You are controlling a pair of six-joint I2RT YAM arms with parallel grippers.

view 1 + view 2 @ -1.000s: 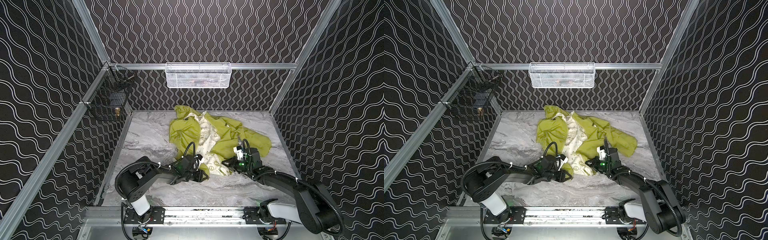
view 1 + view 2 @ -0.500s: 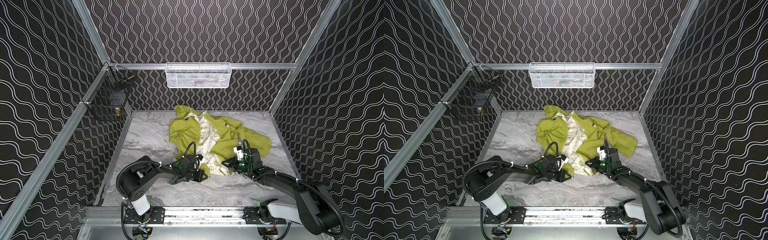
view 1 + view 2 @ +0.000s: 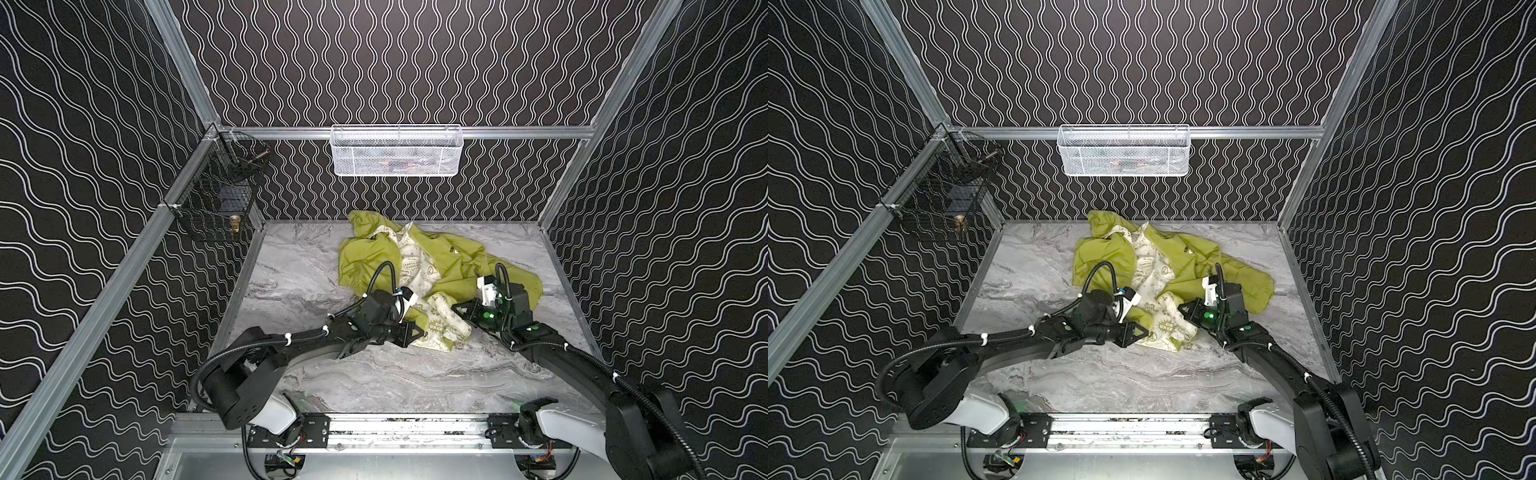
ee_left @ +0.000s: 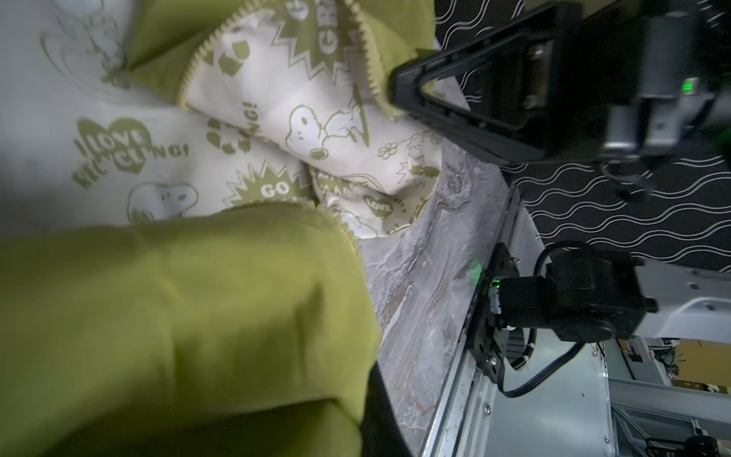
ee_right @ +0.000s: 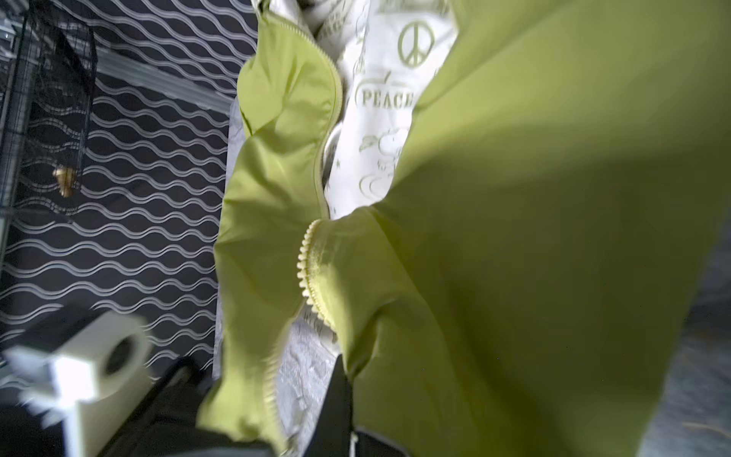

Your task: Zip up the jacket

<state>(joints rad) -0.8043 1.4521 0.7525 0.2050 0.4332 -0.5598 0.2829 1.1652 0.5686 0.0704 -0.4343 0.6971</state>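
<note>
Far beyond my tools, the white mesh basket (image 3: pixel 397 151) on the back rail holds something dark I cannot make out. The black wire basket (image 3: pixel 216 203), off to my left tool's side, holds a small brass piece (image 3: pixel 235 222). The jacket (image 3: pixel 457 266) lies crumpled on the bench (image 3: pixel 374 382), stretching away from both tools. My left tool (image 3: pixel 417 333) and right tool (image 3: pixel 457 308) are each clenched on its near edge, both higher than a second ago.

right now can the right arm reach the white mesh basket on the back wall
Probably not: the right gripper is shut on the yellow-green fabric jacket down low; the white mesh basket hangs high behind it.
</note>
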